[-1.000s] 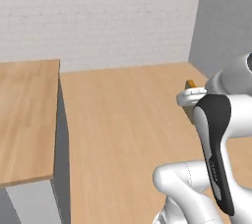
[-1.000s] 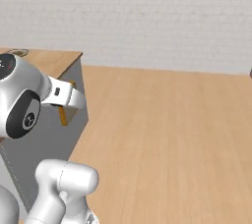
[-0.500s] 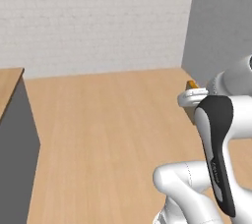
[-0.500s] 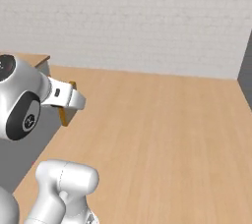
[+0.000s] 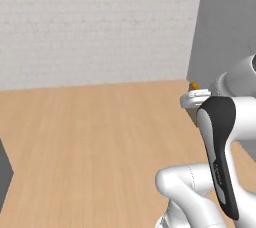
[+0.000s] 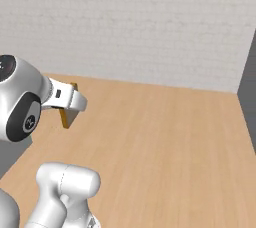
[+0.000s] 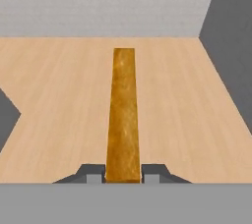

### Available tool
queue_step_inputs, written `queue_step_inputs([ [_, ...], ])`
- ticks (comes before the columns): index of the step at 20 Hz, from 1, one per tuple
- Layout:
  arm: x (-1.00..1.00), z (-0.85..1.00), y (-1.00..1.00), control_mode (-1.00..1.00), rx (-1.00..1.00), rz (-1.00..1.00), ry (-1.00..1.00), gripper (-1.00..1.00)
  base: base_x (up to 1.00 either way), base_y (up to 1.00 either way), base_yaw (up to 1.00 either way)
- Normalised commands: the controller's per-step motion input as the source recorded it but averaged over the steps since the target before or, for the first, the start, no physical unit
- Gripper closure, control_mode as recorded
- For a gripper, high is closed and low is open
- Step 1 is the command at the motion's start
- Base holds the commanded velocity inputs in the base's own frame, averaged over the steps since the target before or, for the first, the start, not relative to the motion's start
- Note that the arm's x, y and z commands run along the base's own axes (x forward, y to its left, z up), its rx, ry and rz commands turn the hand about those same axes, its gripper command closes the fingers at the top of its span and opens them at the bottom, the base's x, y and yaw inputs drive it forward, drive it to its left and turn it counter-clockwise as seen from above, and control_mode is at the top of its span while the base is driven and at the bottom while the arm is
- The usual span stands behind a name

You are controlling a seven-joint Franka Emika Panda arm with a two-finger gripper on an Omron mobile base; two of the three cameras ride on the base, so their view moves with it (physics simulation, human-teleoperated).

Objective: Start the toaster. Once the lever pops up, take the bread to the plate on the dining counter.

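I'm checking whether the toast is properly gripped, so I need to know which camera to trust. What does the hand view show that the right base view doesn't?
Hand view: the bread seen edge-on, a long golden-brown strip standing between the two fingertips, with the jaws shut on its near end.

Right base view: the robot's white arm in front, with the bread as a small brown piece poking out under the hand; the grip itself is hidden.

Both: the bread, the light wooden floor and the white brick wall.
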Motion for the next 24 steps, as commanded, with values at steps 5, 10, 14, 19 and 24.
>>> queue_step_inputs([
  [5,0.00,0.00,0.00,1.00,0.00,0.00,0.00,1.00,1.00,-0.84,0.14],
  [10,0.00,0.00,0.00,1.00,0.00,0.00,0.00,1.00,1.00,-0.74,0.16],
  [14,0.00,0.00,0.00,1.00,0.00,0.00,0.00,1.00,1.00,-0.66,0.17],
  [19,0.00,0.00,0.00,1.00,0.00,0.00,0.00,1.00,1.00,-0.45,0.19],
  [24,0.00,0.00,0.00,1.00,0.00,0.00,0.00,1.00,1.00,-0.28,0.24],
])
